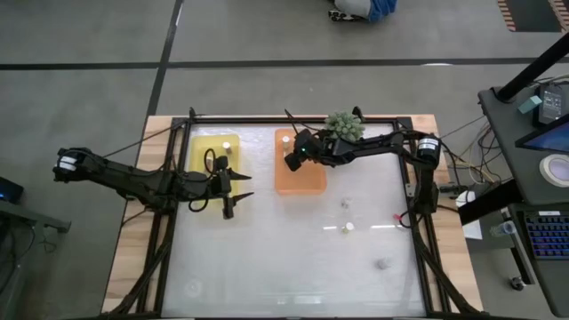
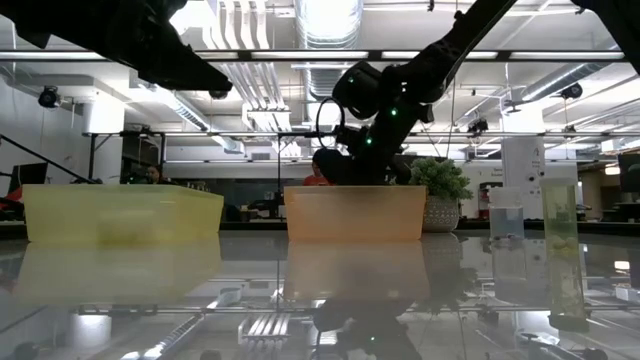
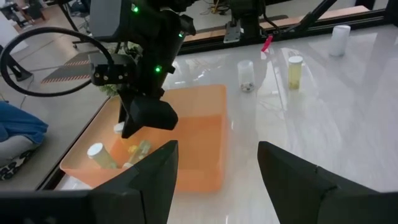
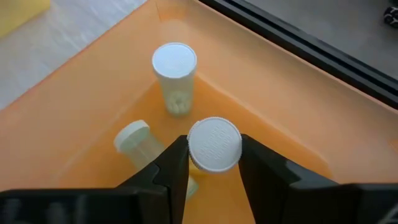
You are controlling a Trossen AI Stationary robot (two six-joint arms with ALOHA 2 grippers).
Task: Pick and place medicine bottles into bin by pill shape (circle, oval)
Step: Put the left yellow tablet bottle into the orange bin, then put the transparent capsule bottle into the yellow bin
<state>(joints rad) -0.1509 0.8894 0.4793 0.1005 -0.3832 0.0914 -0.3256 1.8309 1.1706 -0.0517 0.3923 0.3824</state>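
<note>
White-capped bottle [image 4: 214, 144] between right fingers [image 4: 176, 169]

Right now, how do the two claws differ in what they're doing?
The right claw hangs over the orange bin, shut on a white-capped bottle; the left claw is open and holds nothing. The right claw sits above bottles already in that bin, while the left claw waits over the right edge of the yellow bin. Both are dark, two-fingered claws.
</note>
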